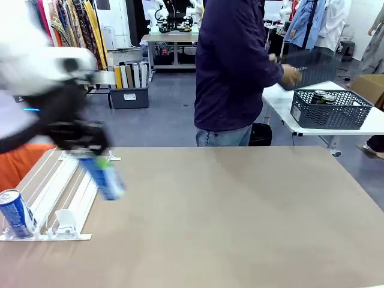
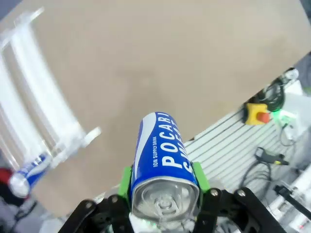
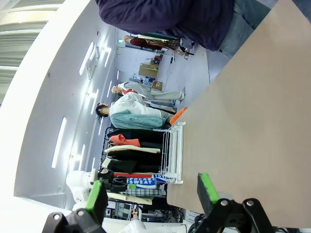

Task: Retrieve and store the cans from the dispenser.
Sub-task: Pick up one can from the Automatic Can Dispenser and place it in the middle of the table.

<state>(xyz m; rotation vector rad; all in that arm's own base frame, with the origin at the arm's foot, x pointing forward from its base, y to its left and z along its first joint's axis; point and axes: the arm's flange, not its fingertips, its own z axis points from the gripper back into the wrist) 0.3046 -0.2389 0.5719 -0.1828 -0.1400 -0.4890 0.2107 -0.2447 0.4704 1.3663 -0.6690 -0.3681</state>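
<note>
Left fingers (image 2: 125, 180) pinch blue can (image 2: 163, 155), lettering readable from wrist view

The gap between the left gripper's (image 2: 163, 180) fingers is filled by a Pocari Sweat can (image 2: 163, 150). Ahead of its fingertips the table (image 2: 184, 58) lies bare. Off to one side of them runs the wire dispenser (image 2: 43, 116), with a second blue can (image 2: 28, 174) at its stopper end. The right gripper's (image 3: 151, 191) fingers stand wide with a free gap. Beyond them is bare tabletop up to the dispenser, and a person (image 3: 194, 19) blocks the far edge.
</note>
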